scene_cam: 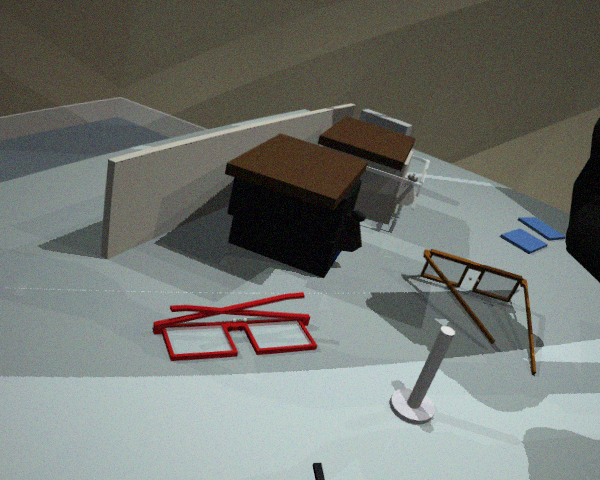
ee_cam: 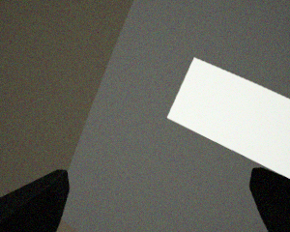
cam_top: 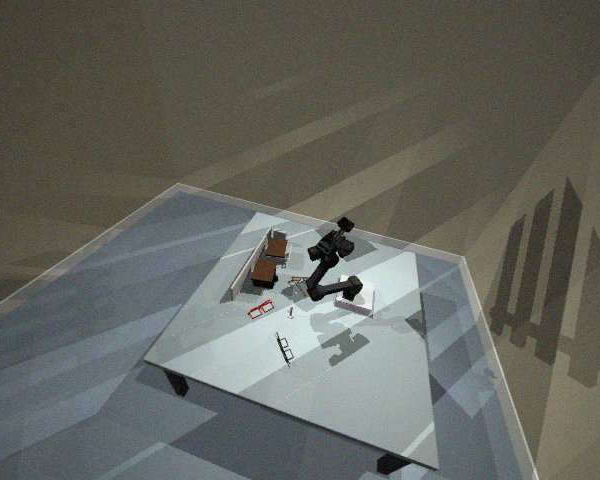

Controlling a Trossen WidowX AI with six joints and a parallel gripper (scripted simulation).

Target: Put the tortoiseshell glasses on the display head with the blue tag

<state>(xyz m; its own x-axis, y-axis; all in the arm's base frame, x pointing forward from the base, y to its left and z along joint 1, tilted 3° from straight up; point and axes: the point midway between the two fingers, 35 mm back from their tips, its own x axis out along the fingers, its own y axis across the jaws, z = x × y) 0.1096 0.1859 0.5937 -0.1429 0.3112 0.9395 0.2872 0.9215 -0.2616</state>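
Observation:
The tortoiseshell glasses (cam_top: 298, 277) (scene_cam: 476, 265) are off both heads, front raised, temples spread open toward the post; a small white piece is at the bridge. A black head (cam_top: 263, 283) (scene_cam: 285, 222) with a brown top shows a sliver of blue tag (scene_cam: 338, 254) low at its front. The other head (scene_cam: 380, 204), grey with a brown top, stands behind it, with a pale thin frame (scene_cam: 427, 170) at its front. My gripper (cam_top: 332, 246) (ee_cam: 159, 179) is open and empty, raised high above the table, well away from the glasses. The black head's face is mostly hidden.
Red glasses (scene_cam: 204, 355) lie folded near the black head. A small post (cam_top: 290, 311) (scene_cam: 432, 366) stands near the tortoiseshell glasses. Black glasses (cam_top: 282, 349) lie farther forward. An upright panel (cam_top: 251, 263) (scene_cam: 186, 180) runs behind the heads. Two blue pads (scene_cam: 523, 240) lie at right.

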